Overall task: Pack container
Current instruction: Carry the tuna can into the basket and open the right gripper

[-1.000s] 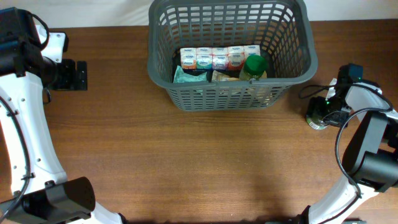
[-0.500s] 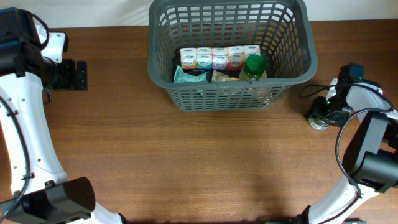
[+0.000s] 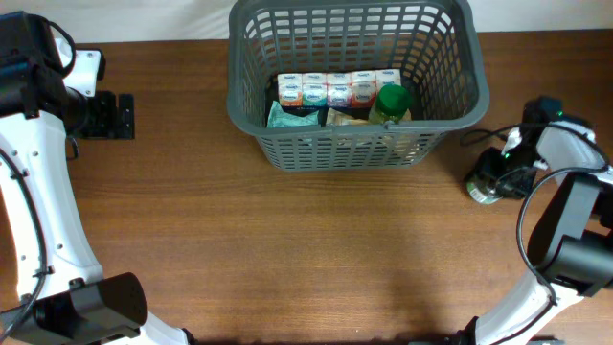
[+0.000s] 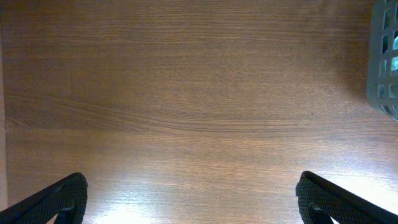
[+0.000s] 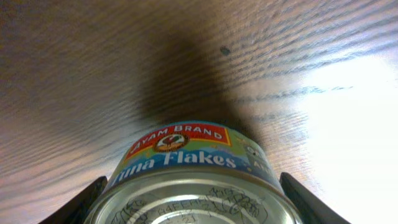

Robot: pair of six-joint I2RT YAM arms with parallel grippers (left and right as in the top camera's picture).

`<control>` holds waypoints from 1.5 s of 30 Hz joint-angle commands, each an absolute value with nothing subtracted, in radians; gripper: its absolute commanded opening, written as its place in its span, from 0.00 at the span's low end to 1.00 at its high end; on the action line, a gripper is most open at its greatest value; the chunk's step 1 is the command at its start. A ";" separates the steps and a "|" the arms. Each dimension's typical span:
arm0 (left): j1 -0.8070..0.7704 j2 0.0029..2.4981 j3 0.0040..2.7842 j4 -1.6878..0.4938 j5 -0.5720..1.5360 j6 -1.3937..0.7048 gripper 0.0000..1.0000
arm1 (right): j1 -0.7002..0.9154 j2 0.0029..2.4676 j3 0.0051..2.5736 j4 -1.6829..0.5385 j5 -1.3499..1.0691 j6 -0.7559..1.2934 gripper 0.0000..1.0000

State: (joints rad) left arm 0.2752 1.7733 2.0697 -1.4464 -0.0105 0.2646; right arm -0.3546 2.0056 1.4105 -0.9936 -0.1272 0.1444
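Note:
The container, a large dark grey lattice basket (image 3: 354,146), stands at the back centre of the wooden table; its corner shows in the left wrist view (image 4: 387,68). My right gripper (image 3: 500,177) is to the right of the basket, shut on a small silver tuna tin can (image 3: 484,188). In the right wrist view the can (image 5: 186,155) fills the space between the jaws (image 5: 193,208), close above the wood. My left gripper (image 3: 123,116) is open and empty at the far left; only bare wood lies between its fingers (image 4: 189,199).
Inside the basket are a row of small cartons (image 3: 335,88), a green-lidded jar (image 3: 391,101) and a teal packet (image 3: 287,117). A black cable (image 3: 479,139) runs between the basket and the right arm. The table's back edge is behind the basket.
My right gripper and the tin can have shifted a little to the left and toward the front. The left arm has not moved.

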 commanded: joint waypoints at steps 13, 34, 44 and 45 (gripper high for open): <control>0.278 1.765 2.063 -1.444 0.001 0.252 0.99 | -0.076 1.575 2.215 -1.280 -0.311 -0.063 0.04; 0.278 1.765 2.063 -1.444 0.001 0.252 0.99 | 0.289 2.292 2.215 -1.189 -0.356 -0.110 0.44; 0.278 1.765 2.063 -1.444 0.001 0.252 0.99 | 0.287 2.123 2.516 -1.370 -0.312 -0.062 0.99; 0.278 1.765 2.063 -1.444 0.001 0.252 0.99 | 0.286 2.102 2.576 -1.410 -0.270 -0.062 0.95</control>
State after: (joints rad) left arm 0.2752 1.7733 2.0697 -1.4464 -0.0101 0.2646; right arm 0.2852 2.2391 2.4248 -1.3571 -0.3336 -0.0750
